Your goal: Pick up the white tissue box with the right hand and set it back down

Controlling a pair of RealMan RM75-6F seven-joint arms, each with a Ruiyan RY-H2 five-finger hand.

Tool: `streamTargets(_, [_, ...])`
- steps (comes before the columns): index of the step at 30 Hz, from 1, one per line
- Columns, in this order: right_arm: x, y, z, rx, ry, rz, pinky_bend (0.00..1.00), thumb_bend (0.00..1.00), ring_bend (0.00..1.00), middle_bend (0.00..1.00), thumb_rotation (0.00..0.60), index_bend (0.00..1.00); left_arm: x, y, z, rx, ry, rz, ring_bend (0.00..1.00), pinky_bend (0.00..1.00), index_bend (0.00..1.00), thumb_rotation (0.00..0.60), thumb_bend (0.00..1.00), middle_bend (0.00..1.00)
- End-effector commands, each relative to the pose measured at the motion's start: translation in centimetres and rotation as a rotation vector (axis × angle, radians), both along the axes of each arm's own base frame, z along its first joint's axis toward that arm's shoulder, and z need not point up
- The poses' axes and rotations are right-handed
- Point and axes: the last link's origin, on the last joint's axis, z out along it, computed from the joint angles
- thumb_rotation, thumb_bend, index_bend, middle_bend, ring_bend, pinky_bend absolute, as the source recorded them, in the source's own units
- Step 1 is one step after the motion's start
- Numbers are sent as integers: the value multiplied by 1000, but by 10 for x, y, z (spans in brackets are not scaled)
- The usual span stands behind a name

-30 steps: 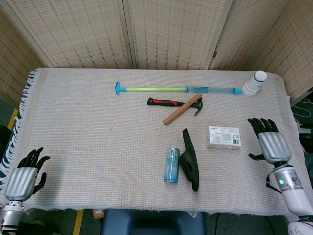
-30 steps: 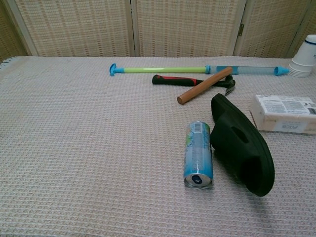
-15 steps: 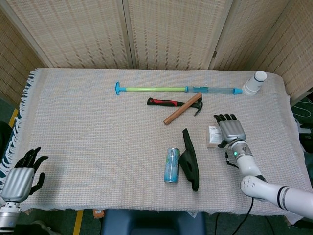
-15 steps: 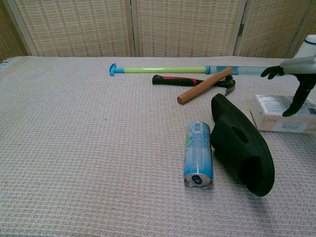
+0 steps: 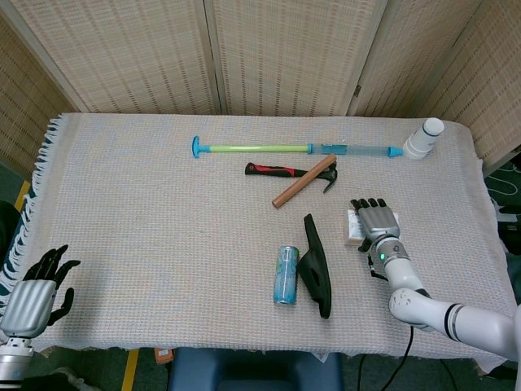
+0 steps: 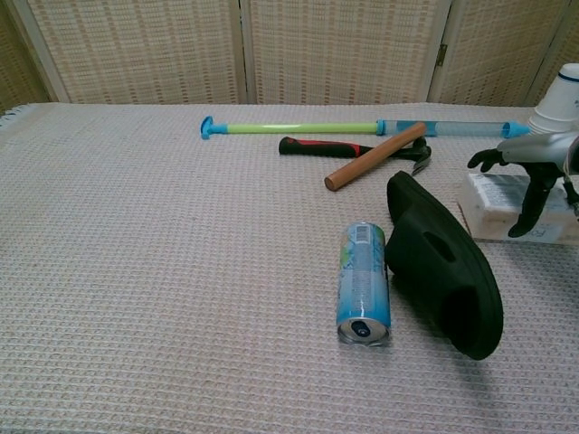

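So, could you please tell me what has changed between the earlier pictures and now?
The right hand has moved in from the table's right edge and now sits over the white tissue box, fingers spread above it and thumb down at its front; a firm grip is not visible, and the box lies where it was. The left hand barely moved near the left edge. The can, hammer and other items stayed put.
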Motion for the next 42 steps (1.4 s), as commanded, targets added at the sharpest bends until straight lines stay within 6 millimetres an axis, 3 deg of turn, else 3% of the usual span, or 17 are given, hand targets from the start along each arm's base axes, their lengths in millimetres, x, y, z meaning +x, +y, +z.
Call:
streamTargets(1, [-1,-1,-4,3,-6,2,0,0,69,51,600,10,0,0,0,0,-3,-1,0,184,226,600,531,0])
streamTargets(25, [1,-1,-4,-41,-26,38,0,0,120,266,600,311,2,-1,1,0,-13,-10,0,183,226,600,532,0])
streamTargets(32, [6,-3,0,-86,-50,77,0,71,181,349,600,414,2,-1,0,-5,-12,-13,0,183,226,600,531,0])
streamTargets(38, [6,-1,8,-178,-255,99,0,105,246,434,600,487,3,-1,0,-1,-14,-15,0,183,226,600,530,0])
streamTargets(42, [2,5,21,-266,-597,59,0,114,249,448,600,494,3,-2,0,-3,-13,-18,0,183,226,600,531,0])
